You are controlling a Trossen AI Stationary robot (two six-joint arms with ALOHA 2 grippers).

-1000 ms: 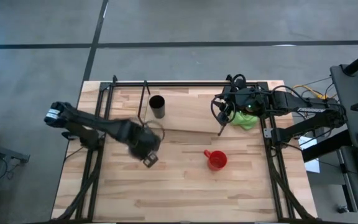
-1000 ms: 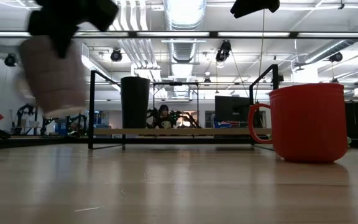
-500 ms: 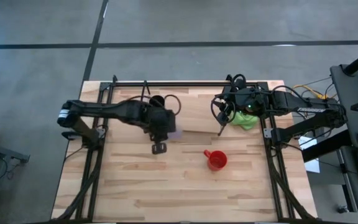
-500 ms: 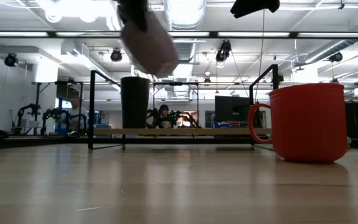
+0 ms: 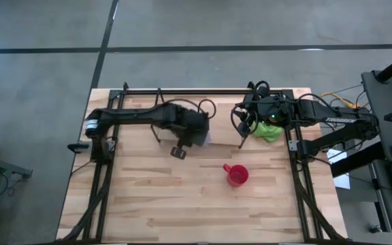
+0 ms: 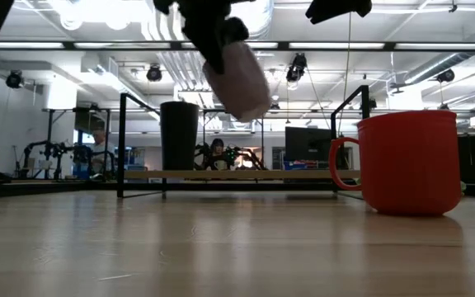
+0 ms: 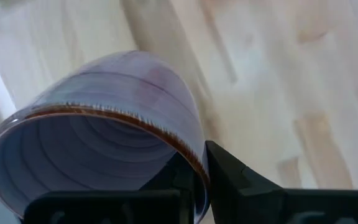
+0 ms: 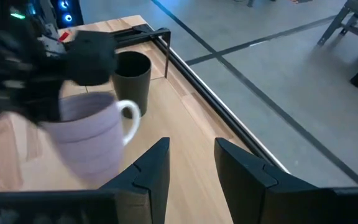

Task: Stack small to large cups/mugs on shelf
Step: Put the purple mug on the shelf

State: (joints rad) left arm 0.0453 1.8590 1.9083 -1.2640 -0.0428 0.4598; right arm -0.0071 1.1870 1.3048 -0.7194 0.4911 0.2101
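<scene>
Opaque pale purple mug (image 6: 239,78), ringed inside with a looped handle, hangs tilted, rim pinched by the left pincer (image 7: 201,177) above the wooden desk (image 5: 196,204); right pincer (image 8: 191,163) is spread.

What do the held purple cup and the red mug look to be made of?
The pale purple cup, gripped in the left gripper, looks like opaque glazed ware: no light shows through its wall, though it cannot be told for sure. The red mug looks opaque, smooth and evenly coloured, likely plastic or ceramic.
</scene>
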